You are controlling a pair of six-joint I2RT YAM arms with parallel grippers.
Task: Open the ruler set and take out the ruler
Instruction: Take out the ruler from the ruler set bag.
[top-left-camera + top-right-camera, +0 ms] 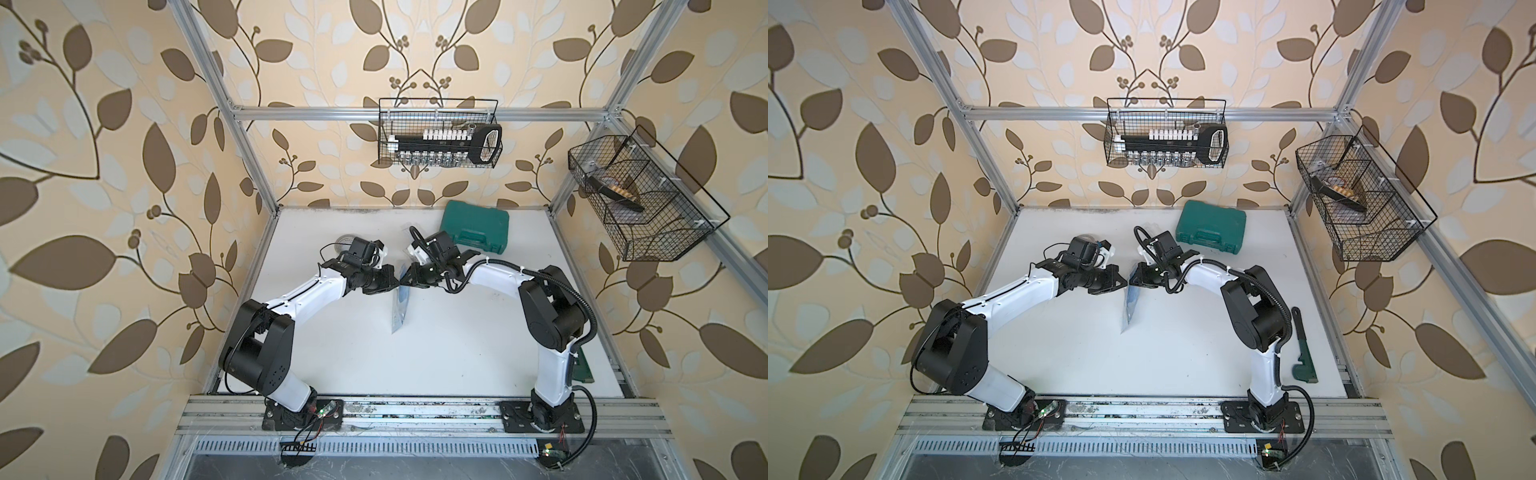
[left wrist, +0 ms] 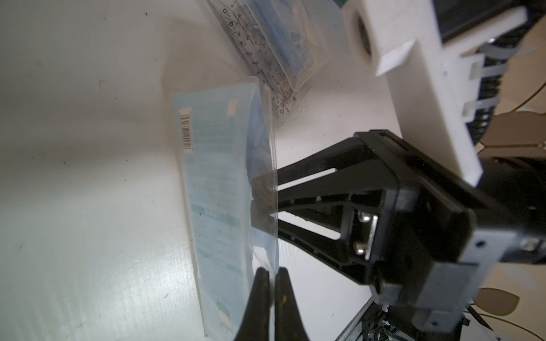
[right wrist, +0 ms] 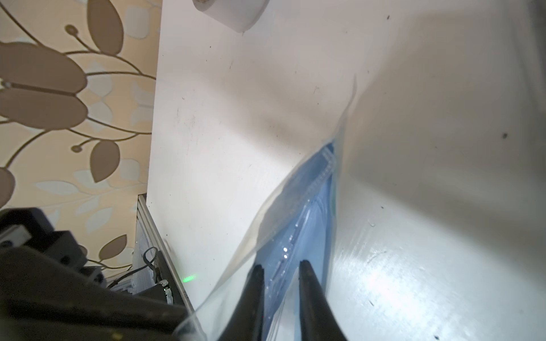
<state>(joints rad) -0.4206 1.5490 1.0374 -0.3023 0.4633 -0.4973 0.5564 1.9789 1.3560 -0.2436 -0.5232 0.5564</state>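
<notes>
The ruler set (image 1: pixel 400 305) (image 1: pixel 1132 305), a clear pouch with a blue card inside, is held on edge over the middle of the bench (image 1: pixel 457 332), between the two arms. It slopes down from them toward the near side. Whether its low corner touches the bench I cannot tell.

The left gripper (image 1: pixel 395 279) (image 2: pixel 273 273) has its jaws closed tight on the clear edge strip of the set (image 2: pixel 218 177). The right gripper (image 1: pixel 405 279) (image 2: pixel 261 203) faces it from the other side. Its jaws stand only slightly apart and are closing around the same edge, just beside the left ones. In the right wrist view the right gripper (image 3: pixel 280 268) straddles the set (image 3: pixel 310 221), with a clear strip marked in ticks running between its fingers.

A second pack (image 2: pixel 263 50) of clear rulers lies flat on the bench beyond the held set. A green case (image 1: pixel 473 226) (image 1: pixel 1210 226) sits at the back, and a green wrench (image 1: pixel 1304 361) lies beside the right arm's base. Two wire baskets (image 1: pixel 440 133) hang on the frame
</notes>
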